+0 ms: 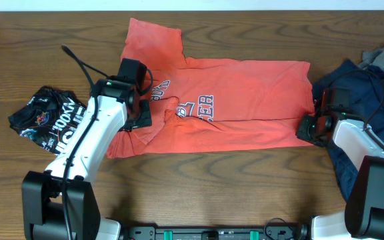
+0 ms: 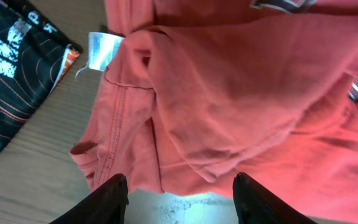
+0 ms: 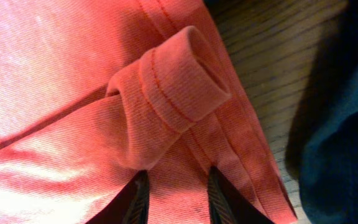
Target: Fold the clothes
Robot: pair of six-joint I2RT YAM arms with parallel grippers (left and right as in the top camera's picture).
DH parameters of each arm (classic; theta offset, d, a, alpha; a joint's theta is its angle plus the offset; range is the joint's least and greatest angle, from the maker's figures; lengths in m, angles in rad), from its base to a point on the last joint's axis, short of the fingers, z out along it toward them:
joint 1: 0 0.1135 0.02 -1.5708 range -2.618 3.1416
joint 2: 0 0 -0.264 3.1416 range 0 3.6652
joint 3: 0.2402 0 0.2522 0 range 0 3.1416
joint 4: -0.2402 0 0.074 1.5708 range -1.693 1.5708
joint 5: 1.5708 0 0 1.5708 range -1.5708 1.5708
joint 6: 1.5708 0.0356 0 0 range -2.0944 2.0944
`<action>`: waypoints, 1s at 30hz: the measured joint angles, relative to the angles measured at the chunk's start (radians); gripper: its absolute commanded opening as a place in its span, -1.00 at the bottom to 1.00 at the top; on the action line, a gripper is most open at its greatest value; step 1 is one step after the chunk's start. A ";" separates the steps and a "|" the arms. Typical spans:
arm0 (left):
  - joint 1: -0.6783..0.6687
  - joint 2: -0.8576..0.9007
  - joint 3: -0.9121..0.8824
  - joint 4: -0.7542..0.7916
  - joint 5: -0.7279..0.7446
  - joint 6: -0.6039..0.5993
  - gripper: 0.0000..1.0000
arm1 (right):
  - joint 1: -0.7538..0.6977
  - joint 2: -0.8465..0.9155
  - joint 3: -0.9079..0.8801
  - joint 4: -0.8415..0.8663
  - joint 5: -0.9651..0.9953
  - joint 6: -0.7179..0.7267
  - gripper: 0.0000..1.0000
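Wide brown desk (image 1: 245, 193) underneath it all, and across its middle lies the coral-red T-shirt (image 1: 245, 100), lettering up, one sleeve flung out at its top-left. Against the T-shirt's right edge is the navy garment (image 1: 372, 100), heaped and touching it. Just off the T-shirt's left side sits the black garment (image 1: 45, 120), white-lettered and crumpled.

The left tool (image 2: 182, 198) hovers over the T-shirt's bunched left end, jaws spread, nothing between them. The right tool (image 3: 178, 198) is at the T-shirt's lower-right corner, jaws nearly together, closing on the hem by the look of it (a rolled curl of hem sits just ahead of them).

Now the risks. No corner is held yet, and a pull from the right alone would likely drag the T-shirt askew. A thin pinch could let the curl slip out. The navy heap is close enough to snag. And the bunched left end would fold in as a lump.

The count: three garments, one coral, one navy, one black. Two tools.
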 measured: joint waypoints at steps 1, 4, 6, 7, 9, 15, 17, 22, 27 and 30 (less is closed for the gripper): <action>0.002 0.000 -0.011 0.006 0.000 -0.005 0.13 | 0.000 0.000 0.000 -0.001 0.005 0.000 -0.42; 0.001 0.001 -0.062 0.054 0.000 -0.015 0.13 | 0.000 0.000 0.000 -0.007 0.017 0.001 -0.43; 0.002 0.006 -0.112 0.103 0.004 -0.021 0.13 | 0.000 0.000 0.000 -0.012 0.026 0.001 -0.45; 0.002 0.010 -0.146 0.134 0.005 -0.023 0.12 | 0.000 0.000 0.000 -0.012 0.030 0.001 -0.47; 0.002 0.016 -0.206 0.182 0.008 -0.026 0.13 | 0.000 0.000 -0.001 -0.005 0.031 0.000 -0.48; 0.002 0.019 -0.332 0.279 0.008 -0.029 0.15 | 0.000 0.002 -0.003 0.081 -0.048 -0.014 -0.44; 0.002 0.018 -0.343 0.288 0.008 -0.031 0.14 | 0.000 0.003 -0.003 0.112 -0.074 -0.015 -0.47; 0.002 0.018 -0.343 0.288 0.008 -0.030 0.14 | 0.000 0.003 -0.003 0.119 -0.134 -0.019 -0.42; 0.002 0.018 -0.343 0.289 0.008 -0.030 0.14 | 0.000 0.003 -0.004 0.158 -0.163 -0.025 -0.38; 0.002 0.018 -0.343 0.289 0.008 -0.030 0.14 | 0.000 0.003 -0.004 0.165 -0.166 -0.024 -0.38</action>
